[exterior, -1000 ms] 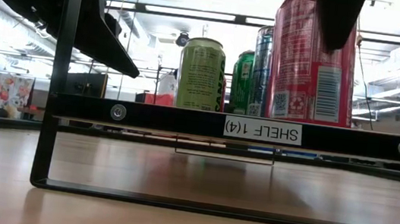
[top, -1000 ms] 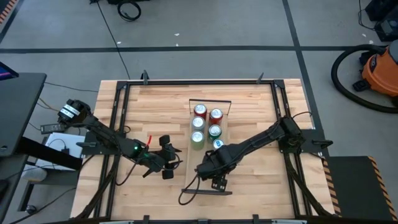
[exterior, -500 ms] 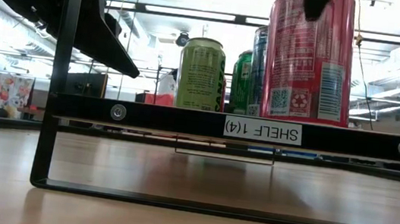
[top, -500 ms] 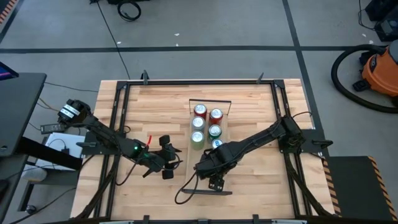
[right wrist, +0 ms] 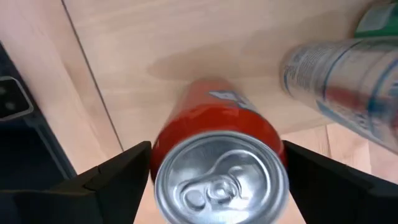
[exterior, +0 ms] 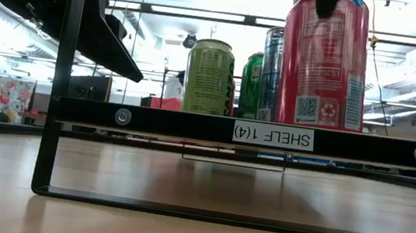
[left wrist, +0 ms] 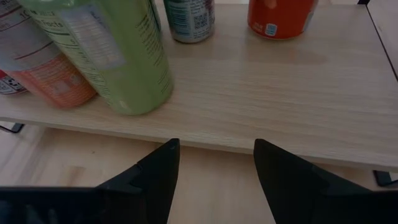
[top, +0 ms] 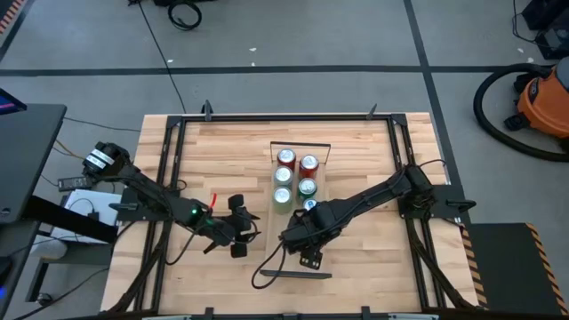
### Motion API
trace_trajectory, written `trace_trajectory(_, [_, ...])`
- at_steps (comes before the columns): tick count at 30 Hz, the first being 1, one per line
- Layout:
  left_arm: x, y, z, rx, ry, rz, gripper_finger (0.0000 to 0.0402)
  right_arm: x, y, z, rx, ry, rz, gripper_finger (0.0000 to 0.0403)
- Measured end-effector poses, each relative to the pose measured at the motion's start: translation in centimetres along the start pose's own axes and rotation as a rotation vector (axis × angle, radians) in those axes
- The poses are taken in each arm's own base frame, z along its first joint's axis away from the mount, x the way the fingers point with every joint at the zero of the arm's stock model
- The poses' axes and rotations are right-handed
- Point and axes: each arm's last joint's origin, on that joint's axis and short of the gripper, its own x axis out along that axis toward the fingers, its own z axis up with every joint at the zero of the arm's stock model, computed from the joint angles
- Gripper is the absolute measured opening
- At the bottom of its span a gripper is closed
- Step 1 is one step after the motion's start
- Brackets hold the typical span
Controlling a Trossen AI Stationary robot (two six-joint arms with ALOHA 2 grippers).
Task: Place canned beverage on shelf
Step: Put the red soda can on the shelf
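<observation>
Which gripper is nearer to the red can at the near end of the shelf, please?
The right. The right gripper sits directly above the red can, fingers on either side of its top, on the shelf. The left gripper waits beside the shelf, off to the can's left.

**Room and surroundings: inventory**

Floor [top: 293,36]: grey, smooth, crossed by dark tape lines; it surrounds the slatted wooden table [top: 231,151] on all visible sides.
Vacuum cleaner [top: 544,102]: orange body with a black hose, on the floor beyond the table's right side.
Cable coil [top: 185,12]: black, on the floor past the table's far edge, with a thin cable running towards the table.
Dark desk surface [top: 27,160]: left of the table.
Ceiling lights [exterior: 204,14]: long bright strips, seen beyond the table in the low view.
Colourful poster [exterior: 2,95]: far left in the room behind the table.
</observation>
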Motion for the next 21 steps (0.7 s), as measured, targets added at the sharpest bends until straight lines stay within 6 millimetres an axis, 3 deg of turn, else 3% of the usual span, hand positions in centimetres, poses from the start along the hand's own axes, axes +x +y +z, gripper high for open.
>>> trace_trajectory(12, [0.0,0.0,0.0,-0.007,0.003,0.0,0.0217,-1.2,-0.1,-0.1,0.061,-0.089,-0.006,0.0354])
trace_trajectory(21, [0.0,0.0,0.0,-0.007,0.001,-0.001,0.0217,-3.6,-0.8,-0.3,0.011,-0.245,-0.042,0.0354])
